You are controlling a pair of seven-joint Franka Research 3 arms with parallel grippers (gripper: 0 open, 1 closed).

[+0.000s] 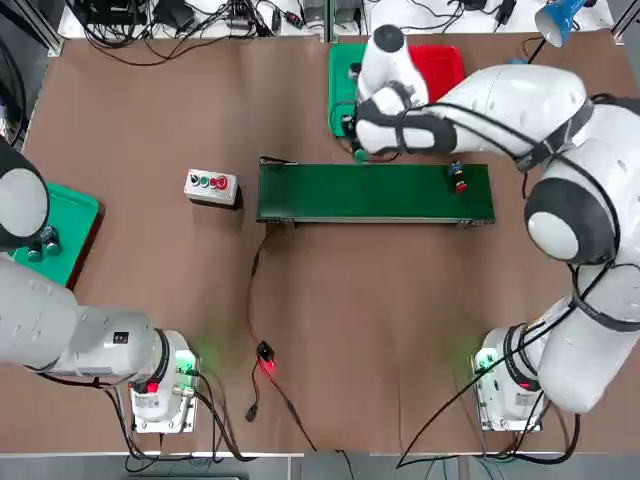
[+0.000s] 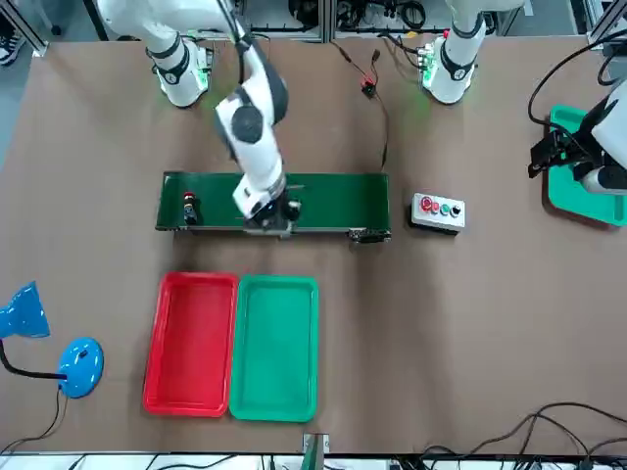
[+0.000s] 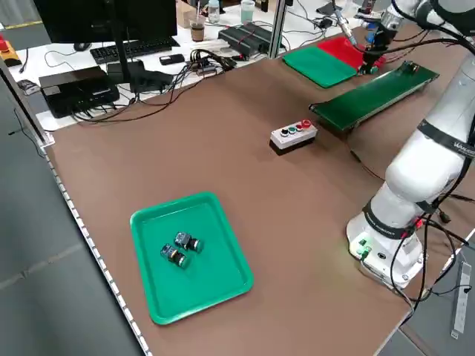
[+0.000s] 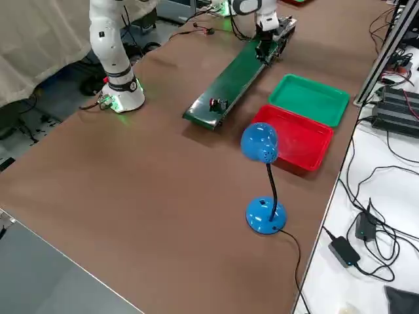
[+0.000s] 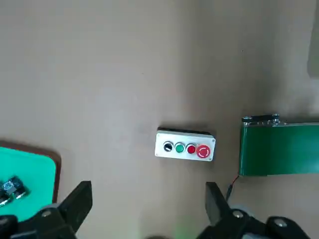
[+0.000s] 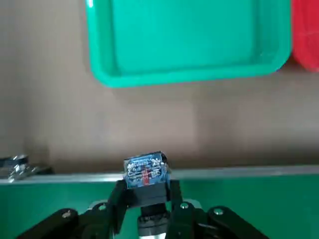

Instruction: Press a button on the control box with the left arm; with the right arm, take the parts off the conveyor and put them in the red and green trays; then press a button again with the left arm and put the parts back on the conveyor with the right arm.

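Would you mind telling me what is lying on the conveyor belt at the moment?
One red-capped part lies loose near one end of the conveyor. The right pincer grips a second part above the belt's edge. Its arm hides the belt beneath.

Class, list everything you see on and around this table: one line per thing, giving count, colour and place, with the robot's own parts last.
Conveyor: one, green, table centre.
Control box: one, grey, beside the conveyor's end.
Part: one, red-topped, on the conveyor.
Held part: one, green-topped, in the right gripper.
Trays: red and green, side by side beyond the conveyor.
Third tray: green, two parts inside, near the left arm.
Lamp: one, blue, table edge.
Right gripper: over the conveyor.
Left gripper: open, parked.
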